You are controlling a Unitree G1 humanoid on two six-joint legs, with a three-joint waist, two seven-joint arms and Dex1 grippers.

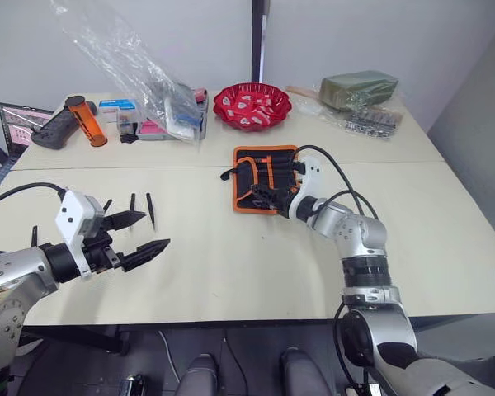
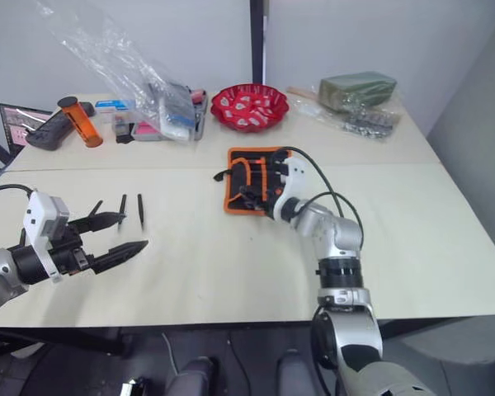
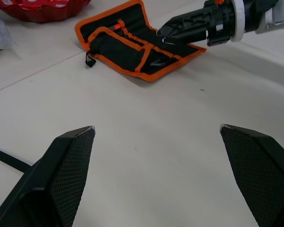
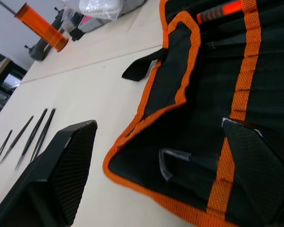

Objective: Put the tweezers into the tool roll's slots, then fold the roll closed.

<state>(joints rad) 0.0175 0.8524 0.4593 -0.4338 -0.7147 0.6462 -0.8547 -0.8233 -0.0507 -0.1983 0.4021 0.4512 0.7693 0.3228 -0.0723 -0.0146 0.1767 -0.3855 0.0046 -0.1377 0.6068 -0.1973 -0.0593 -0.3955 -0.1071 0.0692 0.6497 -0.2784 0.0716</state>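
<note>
Pale tabletop [image 1: 231,272]. Tool roll [image 1: 264,175]: lying unrolled, inner face up, just in front of red bowl [image 1: 252,105]; one orange-and-black-handled tool tucked in a slot. Right gripper [image 1: 268,198]: fingers spread wide over roll's near edge, holding nothing. Loose tweezers [image 1: 150,209]: well left of roll. Left gripper [image 1: 136,239]: beside them, fingers parted wide, empty.

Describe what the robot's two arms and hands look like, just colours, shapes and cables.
Both arms are silver-grey metal built of rounded joint segments with black collars. Each wrist carries a white boxy camera housing fed by a looping black cable. The left hand and right hand each have two thick black fingers tapering to points, with finely textured inner pads.
</note>
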